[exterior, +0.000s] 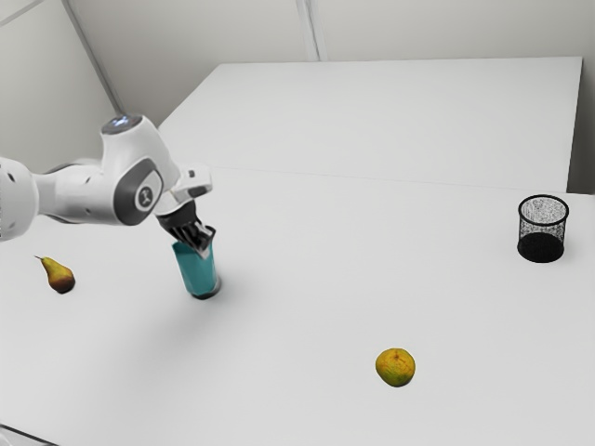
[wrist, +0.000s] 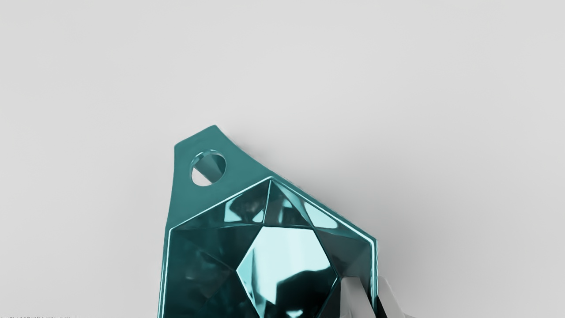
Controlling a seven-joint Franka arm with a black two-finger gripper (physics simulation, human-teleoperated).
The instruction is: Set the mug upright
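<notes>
And here we are, left of centre in the exterior view: the black two-finger gripper (exterior: pixel 202 249) of the white arm (exterior: pixel 139 181) is angled down onto the rim of the glossy teal, six-sided mug (exterior: pixel 197 273), its fingers (wrist: pixel 354 293) closed in narrow on one wall, one inside, one outside. That's a pinch on the mug, no question! The mug stands on the pale grey-white table (exterior: pixel 297 325), mouth up toward the gripper, its top leaning a touch toward the exterior view's left; whether the base sits fully flat, I can't tell. Over to the wrist view, and we look straight down inside, shiny facets running to a bright six-sided floor (wrist: pixel 289 251), while the flat teal handle (wrist: pixel 183 194) with its round hole juts from a corner, apart from the fingers. Round the exterior view now: a yellow-brown and reddish pear (exterior: pixel 59 278) lies at the left, near the mug; a mottled yellow-green citrus fruit (exterior: pixel 396 368) sits at lower right of centre; and a round black wire-mesh cup (exterior: pixel 541 248) stands upright at the far right, well apart from the rest.
</notes>
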